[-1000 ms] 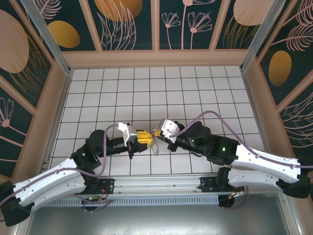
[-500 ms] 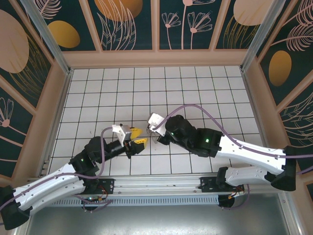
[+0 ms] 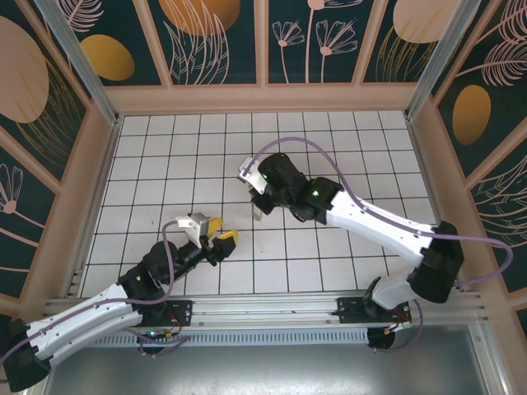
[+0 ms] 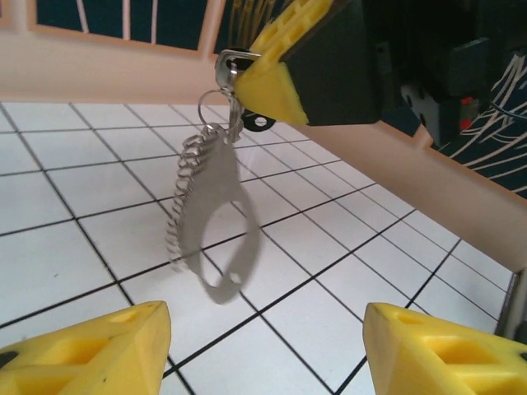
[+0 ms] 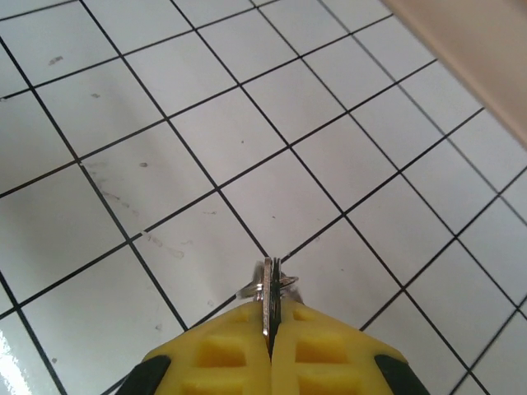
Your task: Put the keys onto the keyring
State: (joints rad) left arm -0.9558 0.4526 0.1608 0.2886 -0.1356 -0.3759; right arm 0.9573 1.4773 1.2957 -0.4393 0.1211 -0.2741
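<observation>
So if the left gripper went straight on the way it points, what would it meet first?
Probably the keyring, hanging from the shut right gripper straight ahead of the open left gripper; how far off is hard to judge.

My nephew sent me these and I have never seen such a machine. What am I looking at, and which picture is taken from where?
Two robot arms stand at the near edge of a tiled table. The wide picture looks down from above; the other two come from a camera on each wrist. The right gripper is shut on the metal end of the keyring, whose chain and grey loop hang below its fingers. The left gripper is open and holds nothing.
</observation>
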